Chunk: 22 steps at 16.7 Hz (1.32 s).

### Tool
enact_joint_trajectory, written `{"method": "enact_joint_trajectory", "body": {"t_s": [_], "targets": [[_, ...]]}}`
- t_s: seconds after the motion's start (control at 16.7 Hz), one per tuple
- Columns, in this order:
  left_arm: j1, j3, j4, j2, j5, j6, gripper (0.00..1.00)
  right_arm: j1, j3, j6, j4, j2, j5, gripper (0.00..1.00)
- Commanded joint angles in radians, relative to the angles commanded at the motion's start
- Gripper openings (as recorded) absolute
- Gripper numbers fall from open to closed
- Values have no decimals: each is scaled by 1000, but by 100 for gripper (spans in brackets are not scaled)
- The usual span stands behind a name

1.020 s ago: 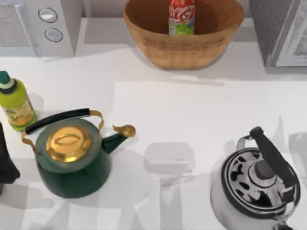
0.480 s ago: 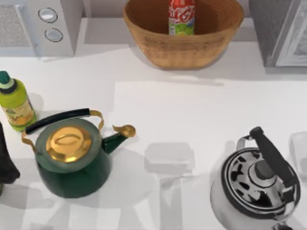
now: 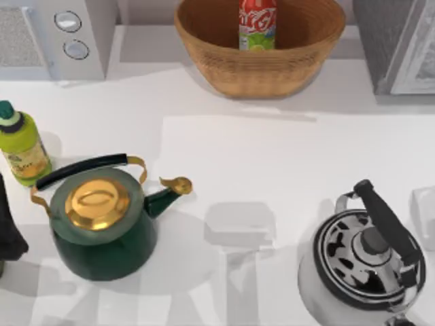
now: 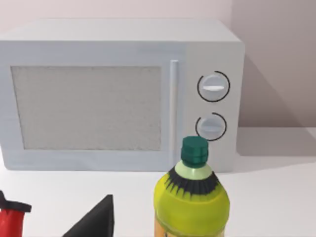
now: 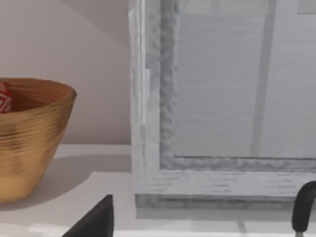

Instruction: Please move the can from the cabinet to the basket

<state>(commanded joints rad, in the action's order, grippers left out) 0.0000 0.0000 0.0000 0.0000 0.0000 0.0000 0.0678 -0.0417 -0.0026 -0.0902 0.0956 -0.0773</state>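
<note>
The can [image 3: 257, 24], red above and lime green below, stands upright inside the woven basket [image 3: 224, 68] at the back centre of the table. The right wrist view catches a sliver of the can [image 5: 4, 98] over the rim of the basket [image 5: 29, 143]. The cabinet [image 3: 397, 41] stands at the back right; its pale framed door [image 5: 237, 84] is close in front of the right wrist camera. My left gripper [image 4: 96, 223] hangs low near the bottle, and that arm [image 3: 9, 227] sits at the table's left edge. My right gripper [image 5: 94, 222] is low, facing the cabinet, away from the can.
A white microwave [image 3: 68, 34] stands at the back left, with a yellow-green bottle [image 3: 20, 146] in front of it. A green kettle with a gold lid [image 3: 102, 221] stands front left. A silver kettle with a black handle [image 3: 363, 261] stands front right.
The faint shadows on the table near its right edge and front have shifted. The can, basket, kettles and bottle have not moved.
</note>
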Motion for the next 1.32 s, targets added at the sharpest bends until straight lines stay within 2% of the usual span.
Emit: {"method": "enact_joint_trajectory", "body": {"t_s": [0.3, 0.9, 1.14, 1.32], "targets": [[0, 0, 0, 0, 0, 0, 100, 218, -98, -6, -248, 295, -217, 100], [0, 0, 0, 0, 0, 0, 100, 756, -284, 11, -869, 1109, -730, 100], [0, 0, 0, 0, 0, 0, 100, 900, -317, 24, -1045, 1358, -874, 100], [0, 0, 0, 0, 0, 0, 100, 952, -325, 31, -1112, 1448, -928, 100]]}}
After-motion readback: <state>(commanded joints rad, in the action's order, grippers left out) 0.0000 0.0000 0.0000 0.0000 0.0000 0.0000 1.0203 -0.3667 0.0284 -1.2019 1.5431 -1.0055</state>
